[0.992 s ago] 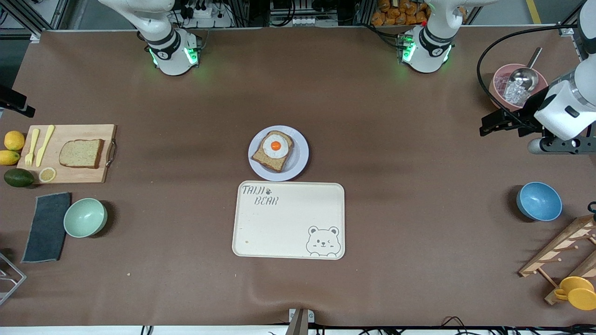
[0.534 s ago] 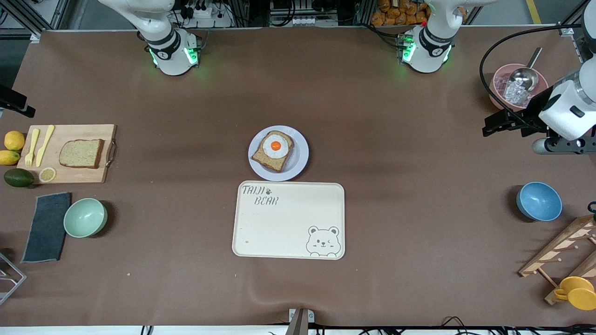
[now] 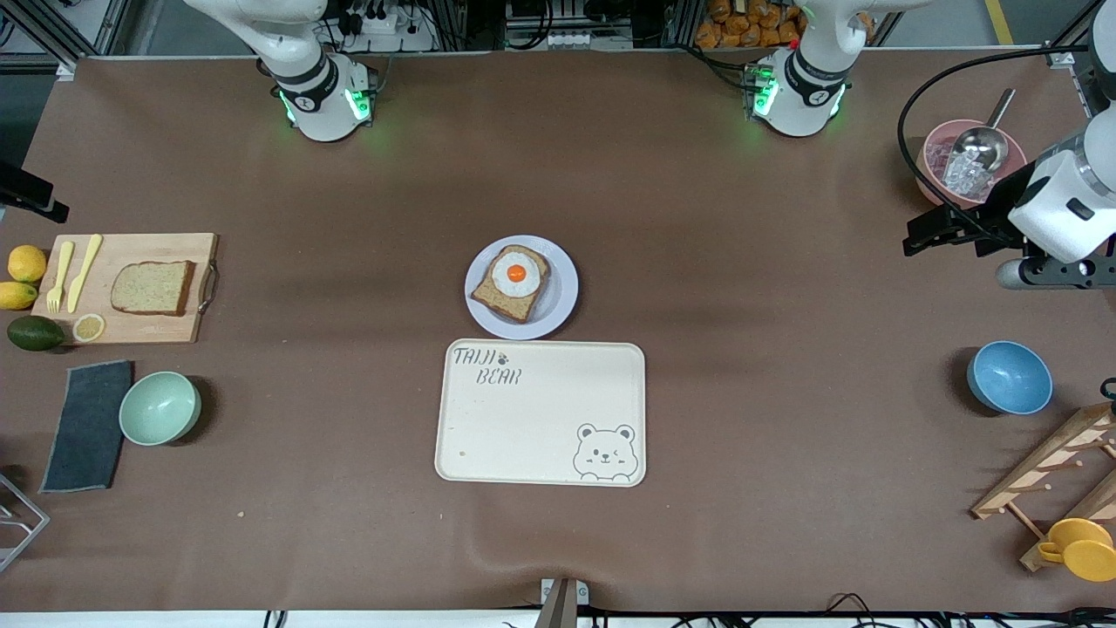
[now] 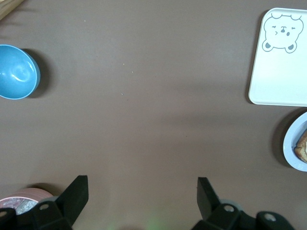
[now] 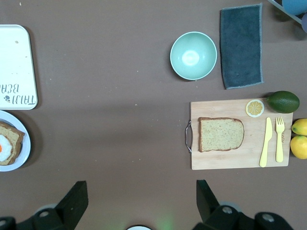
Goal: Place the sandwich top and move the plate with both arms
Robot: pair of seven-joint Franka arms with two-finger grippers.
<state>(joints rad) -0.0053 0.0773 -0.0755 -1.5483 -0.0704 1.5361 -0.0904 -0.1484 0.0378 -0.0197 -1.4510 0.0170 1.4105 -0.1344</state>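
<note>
One plain tan sandwich top [image 3: 153,288], dark crust, on wooden board [image 3: 131,327]; left gripper [image 4: 139,191], right gripper [image 5: 139,191] wide open, empty

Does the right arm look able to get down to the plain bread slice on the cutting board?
Probably yes: the bread slice lies bare on the cutting board, with nothing above it, and the right gripper is open.

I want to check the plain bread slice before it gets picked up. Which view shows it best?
The right wrist view: the sandwich top lies whole and unobstructed on the cutting board, crust and crumb clear. The front view shows it whole too, only at the table's edge. The left wrist view does not show it.
</note>
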